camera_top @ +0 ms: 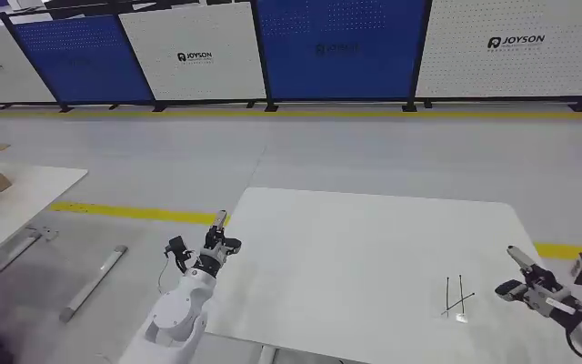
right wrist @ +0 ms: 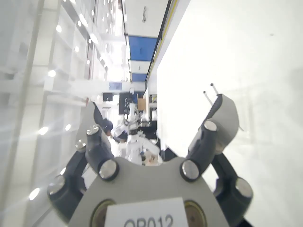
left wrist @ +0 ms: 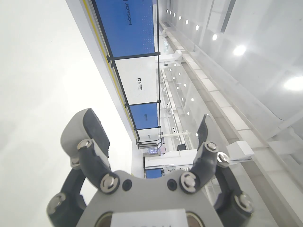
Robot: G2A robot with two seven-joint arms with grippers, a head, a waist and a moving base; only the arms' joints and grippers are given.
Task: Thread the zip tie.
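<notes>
Thin black zip ties (camera_top: 457, 296) lie crossed on the white table (camera_top: 364, 264), near its front right corner. My right gripper (camera_top: 511, 273) hovers just right of them at the table's right edge, open with nothing between its fingers. In the right wrist view the same gripper (right wrist: 156, 101) is spread wide, and the ends of two zip ties (right wrist: 214, 88) poke out beyond one fingertip (right wrist: 221, 102). My left gripper (camera_top: 223, 229) sits at the table's left edge, far from the ties. It is open and empty in its own view too (left wrist: 148, 119), beside the bare table (left wrist: 35, 72).
The wide tabletop lies bare between the two arms. Off the left side stand another white table (camera_top: 27, 191) and a metal bar (camera_top: 91, 282) on the floor. Blue and white pegboard panels (camera_top: 336, 45) line the far side beyond a yellow floor line.
</notes>
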